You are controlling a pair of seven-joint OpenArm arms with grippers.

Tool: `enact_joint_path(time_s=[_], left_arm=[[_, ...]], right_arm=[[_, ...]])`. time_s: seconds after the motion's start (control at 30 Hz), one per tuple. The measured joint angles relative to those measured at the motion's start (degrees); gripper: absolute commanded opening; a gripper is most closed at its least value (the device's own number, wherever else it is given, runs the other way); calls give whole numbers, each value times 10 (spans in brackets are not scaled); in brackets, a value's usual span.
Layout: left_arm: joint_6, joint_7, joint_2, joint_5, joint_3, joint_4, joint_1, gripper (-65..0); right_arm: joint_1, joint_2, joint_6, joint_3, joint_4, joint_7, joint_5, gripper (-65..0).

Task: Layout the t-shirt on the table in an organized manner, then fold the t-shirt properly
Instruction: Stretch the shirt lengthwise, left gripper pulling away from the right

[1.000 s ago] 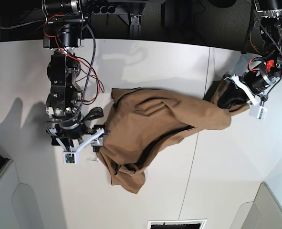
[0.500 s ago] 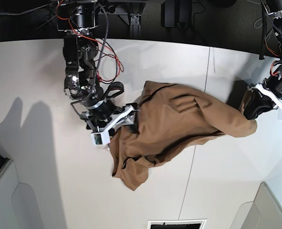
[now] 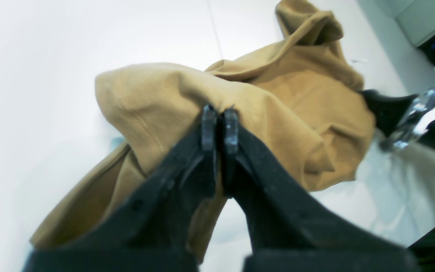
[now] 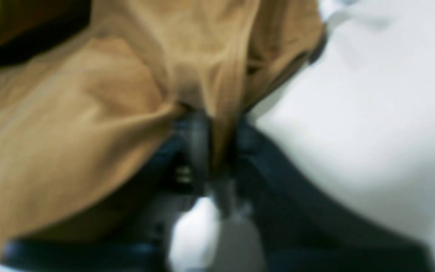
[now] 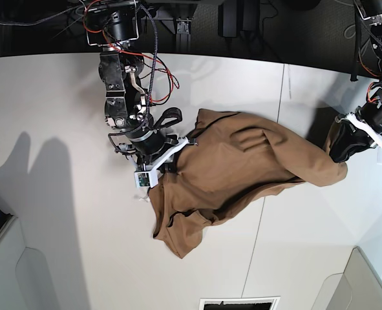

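Note:
The tan-brown t-shirt [image 5: 242, 165] lies bunched across the white table [image 5: 48, 213], stretched between my two arms. My left gripper [image 3: 219, 113] is shut on a fold of the t-shirt [image 3: 278, 113] at the base view's right end [image 5: 340, 150]. My right gripper [image 4: 213, 151] is closing with cloth of the t-shirt [image 4: 70, 124] between its fingers; that view is blurred. In the base view the right gripper [image 5: 168, 166] sits at the shirt's left edge. The lower part of the shirt hangs in a crumpled flap toward the table's front.
A thin dark seam [image 5: 273, 155] crosses the table under the shirt. Grey bins stand at the front left [image 5: 22, 278] and front right [image 5: 365, 284] corners. A dark rectangle [image 5: 239, 303] sits at the front edge. Red and black wires [image 5: 148, 77] hang from the right arm.
My right gripper is closing on the shirt's left edge, having moved right and back toward it. My left gripper pulled its end of the shirt further right. The shirt shifted right.

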State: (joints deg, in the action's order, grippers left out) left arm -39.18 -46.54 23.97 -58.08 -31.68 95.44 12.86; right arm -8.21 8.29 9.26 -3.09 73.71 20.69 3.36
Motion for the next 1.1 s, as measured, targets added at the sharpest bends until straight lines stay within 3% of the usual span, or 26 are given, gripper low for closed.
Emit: enact_joint_path(time_s=[0.37,0.47,0.6,0.7,0.87,0.9,0.97,1.03,1.1], left_arm=[[0,-19,5,-35,0,0,0,-650],[-1,-62,26,-103,0,0,0,-650],[-1,-127,49,-191,0,0,0,-650],[-2,-139,56,-212,0,0,0,-650],[-2,-141,56,-215,0,0,0,-650],[-2,-141,55,-211,0,0,0,-650],[-1,-136,54,-189,0,0,0,-648],[-1,-134,52,-168,1,0,0,-550],[-1,-129,52,-159,1,0,0,-447]], right_arm=[[-31,-2,14,0,43,3,-110,-650],[-31,-24,12,-1,109,41,-113,-650],[-31,-78,-20,-1,200,69,-114,-650],[-31,-107,-33,4,257,79,-113,-650],[-31,-110,-30,13,272,124,-97,-650],[-31,-110,-31,13,269,125,-86,-616],[-31,-110,-31,14,262,128,-70,-453],[-31,-110,-33,15,253,140,-62,-314],[-30,-110,-33,15,244,162,-61,-268]])
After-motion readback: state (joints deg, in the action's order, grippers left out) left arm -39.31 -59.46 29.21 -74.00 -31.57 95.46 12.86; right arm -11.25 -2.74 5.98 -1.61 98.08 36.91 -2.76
